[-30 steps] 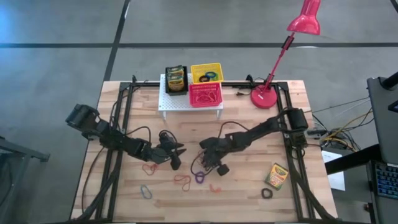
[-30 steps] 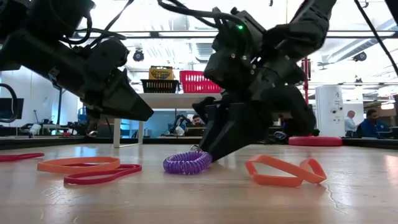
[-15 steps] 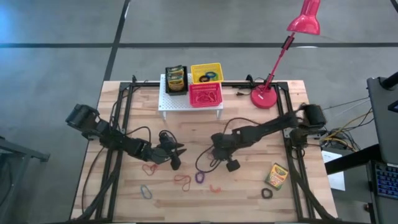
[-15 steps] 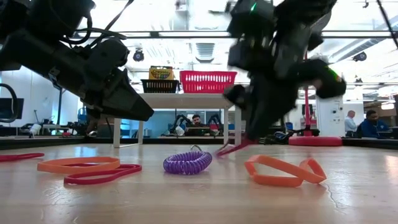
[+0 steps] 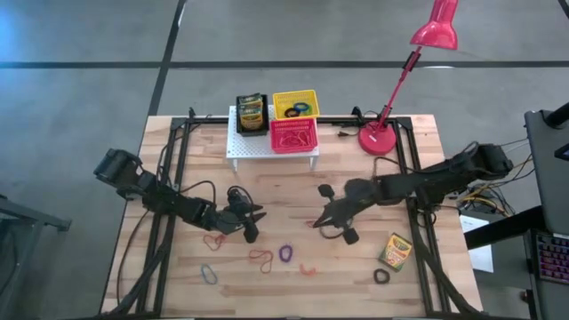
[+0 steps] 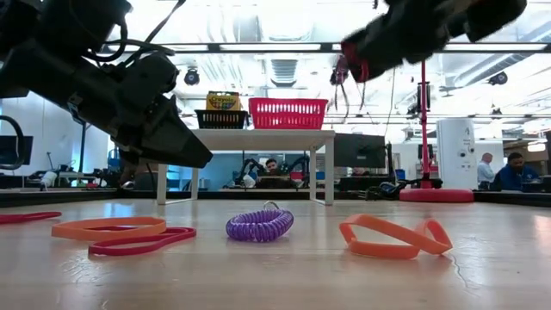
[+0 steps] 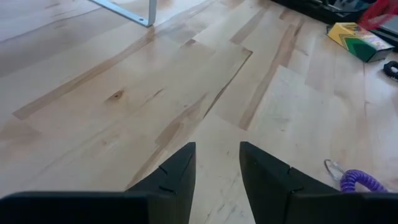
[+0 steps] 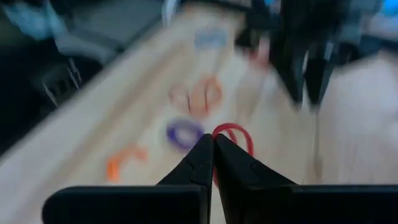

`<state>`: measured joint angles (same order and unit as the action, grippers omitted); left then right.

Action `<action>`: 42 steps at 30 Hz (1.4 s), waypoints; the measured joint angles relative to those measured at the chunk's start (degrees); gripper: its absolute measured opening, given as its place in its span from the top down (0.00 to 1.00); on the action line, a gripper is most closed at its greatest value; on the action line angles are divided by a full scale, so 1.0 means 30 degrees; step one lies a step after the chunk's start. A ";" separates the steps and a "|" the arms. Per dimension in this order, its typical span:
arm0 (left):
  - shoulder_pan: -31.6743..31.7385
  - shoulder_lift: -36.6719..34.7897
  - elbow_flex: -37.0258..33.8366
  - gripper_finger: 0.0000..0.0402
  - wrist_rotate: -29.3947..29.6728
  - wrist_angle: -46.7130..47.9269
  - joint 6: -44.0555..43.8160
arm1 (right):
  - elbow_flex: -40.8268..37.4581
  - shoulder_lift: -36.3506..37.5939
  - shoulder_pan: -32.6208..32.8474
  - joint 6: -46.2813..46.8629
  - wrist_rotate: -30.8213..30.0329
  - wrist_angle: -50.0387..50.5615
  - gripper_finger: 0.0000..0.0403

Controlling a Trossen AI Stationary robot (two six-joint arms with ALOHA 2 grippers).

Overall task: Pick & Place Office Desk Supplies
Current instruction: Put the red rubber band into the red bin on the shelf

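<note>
2 arms over the wooden surface (image 5: 356,284) here, and I'll describe everything relative to the white rack (image 5: 258,153) at the back edge; the right end effector (image 5: 317,221) is up in the air in front of the rack and a bit off to its lamp side, fingers pressed together and pinching a thin red loop (image 8: 232,133) that dangles from the tips; the low view catches a bit of that red strand high above the wood. The left end effector (image 5: 255,224) hangs low in front of the rack's other end, fingers spread with only bare wood between them in its wrist view.

On the rack sit 3 baskets: a black basket (image 5: 240,122) with a crayon box (image 5: 252,109) standing in it, a yellow basket (image 5: 279,96) with a few loops inside, and a pink-red basket (image 5: 293,135) in front of the yellow one.

Further out from the rack, near the front edge, the loose stuff is scattered; a purple coiled loop (image 5: 285,253) lies flat, an orange loop (image 5: 307,269) just beyond it, an orange-and-red pair (image 5: 260,258) beside the purple one, another red one (image 5: 213,240) near the left arm, a bluish loop (image 5: 208,274) farthest out on that side; a second crayon box (image 5: 395,252) and a black loop (image 5: 381,276) lie well off toward the lamp side. The red desk lamp (image 5: 378,138) stands right next to the rack.
</note>
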<state>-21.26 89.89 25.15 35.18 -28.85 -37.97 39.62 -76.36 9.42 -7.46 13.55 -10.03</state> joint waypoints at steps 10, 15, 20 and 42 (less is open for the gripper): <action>0.0007 0.0000 0.0007 0.67 0.0045 -0.0012 0.0018 | -0.5595 -0.2343 -0.0017 -0.0352 -0.0268 -1.9779 0.98; 0.0007 0.0000 0.0007 0.67 0.0277 -0.0049 0.0033 | -0.4893 -0.5196 -0.0141 -0.2435 -0.2255 -2.6027 0.98; 0.0007 0.0000 0.0007 0.67 0.0284 -0.0035 0.0062 | -0.2164 -0.6225 -0.1397 -0.4532 -0.3932 -2.5790 0.98; 0.0007 0.0000 0.0000 0.67 0.0284 -0.0013 0.0091 | 0.9571 -0.5681 -0.9758 0.1183 -0.5881 0.5362 0.93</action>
<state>-21.23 89.89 25.15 36.03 -28.88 -37.69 68.33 -93.41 -19.86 -3.91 -4.09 6.06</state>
